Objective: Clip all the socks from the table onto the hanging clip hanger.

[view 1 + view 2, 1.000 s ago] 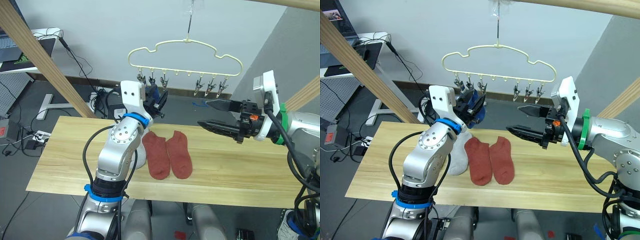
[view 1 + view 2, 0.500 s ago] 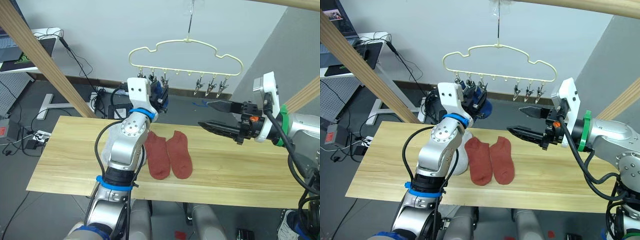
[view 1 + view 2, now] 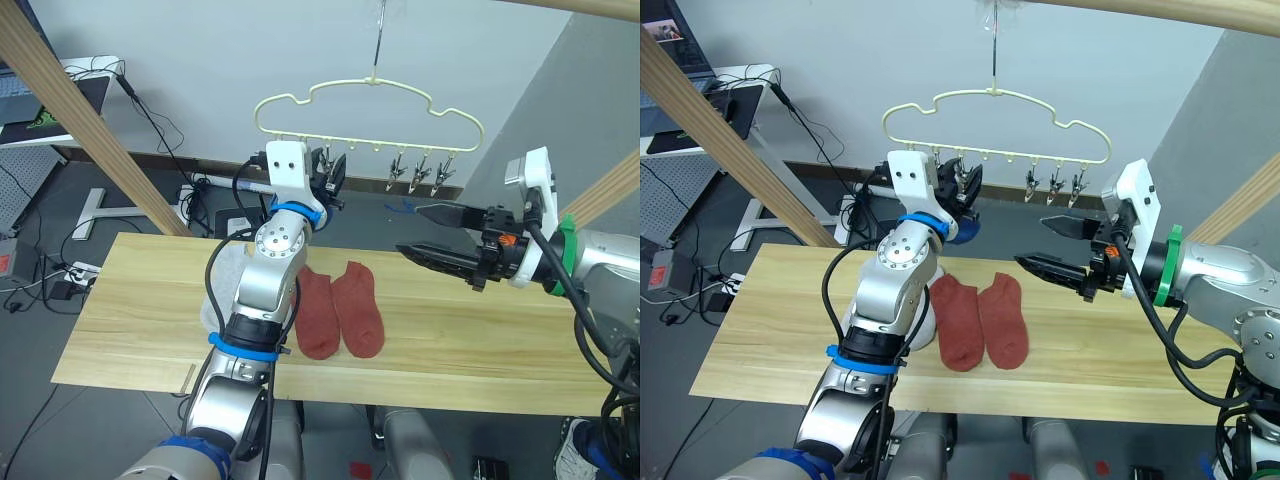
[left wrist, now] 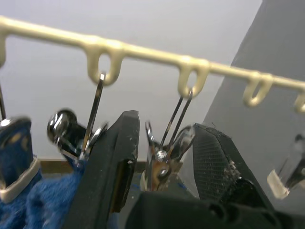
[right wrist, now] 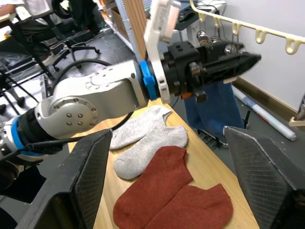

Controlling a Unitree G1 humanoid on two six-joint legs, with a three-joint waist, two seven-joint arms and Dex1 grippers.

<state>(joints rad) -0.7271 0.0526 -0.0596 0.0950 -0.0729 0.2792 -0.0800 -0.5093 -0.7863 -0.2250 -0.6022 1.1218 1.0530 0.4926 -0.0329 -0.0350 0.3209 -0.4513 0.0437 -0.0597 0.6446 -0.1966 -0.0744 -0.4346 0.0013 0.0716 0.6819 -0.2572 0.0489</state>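
Your clip hanger (image 3: 370, 110) hangs above the far edge of the table (image 3: 480, 345); blue socks (image 5: 212, 107) already hang from its leftmost clips, while two rust-red socks (image 3: 340, 310) lie side by side mid-table with two light grey socks (image 5: 145, 138) just to their left. The left gripper (image 4: 164, 157) is raised to the hanger's left end, its jaws parted on either side of one metal clip (image 4: 159, 160), with blue knit just beside them. The right gripper (image 3: 432, 232) hovers over the table's right part with jaws released, holding nothing, well apart from the socks and below the hanger's right clips.
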